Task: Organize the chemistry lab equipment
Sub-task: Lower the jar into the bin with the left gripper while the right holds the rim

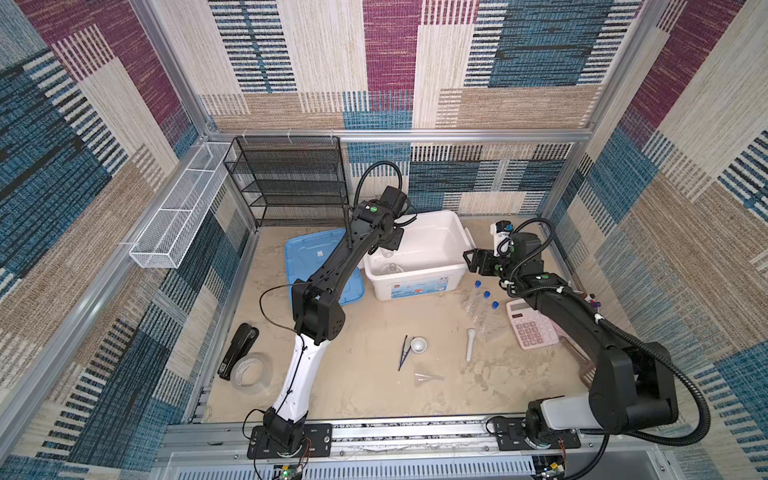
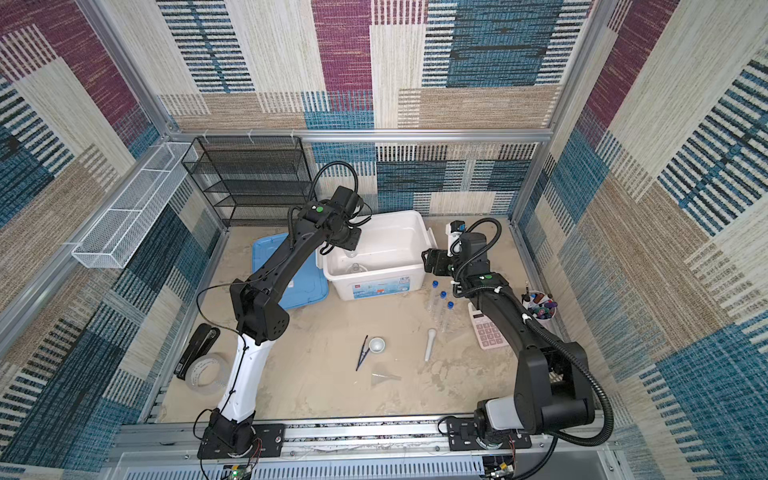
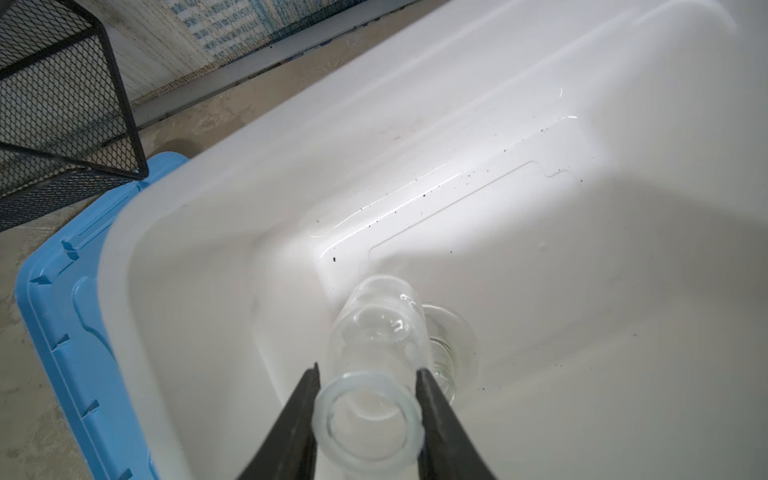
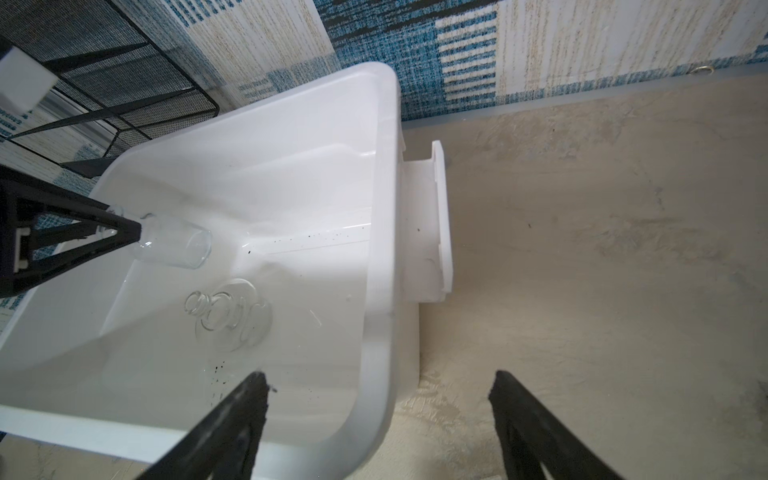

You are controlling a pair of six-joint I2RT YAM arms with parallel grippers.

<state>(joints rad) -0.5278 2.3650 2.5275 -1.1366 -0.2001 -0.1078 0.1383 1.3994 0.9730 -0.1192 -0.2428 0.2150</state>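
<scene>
Inside the white bin [image 3: 199,299], my left gripper [image 3: 368,370] is pinched narrow around the rim end of the beaker [image 3: 374,328]. The beaker hangs tilted and looks clear of the bin floor, just beside the flask [image 4: 232,316] sitting down there. I'd ease it down slowly, nudge it away from the flask so glass doesn't knock glass, and let go only once it rests. My right gripper [image 4: 378,378] is spread wide and empty over the bin's edge. The test tubes [image 1: 484,303], pestle [image 1: 470,344], mortar [image 1: 418,344], tweezers [image 1: 403,353] and funnel [image 1: 426,377] are out on the tabletop [image 1: 374,399].
</scene>
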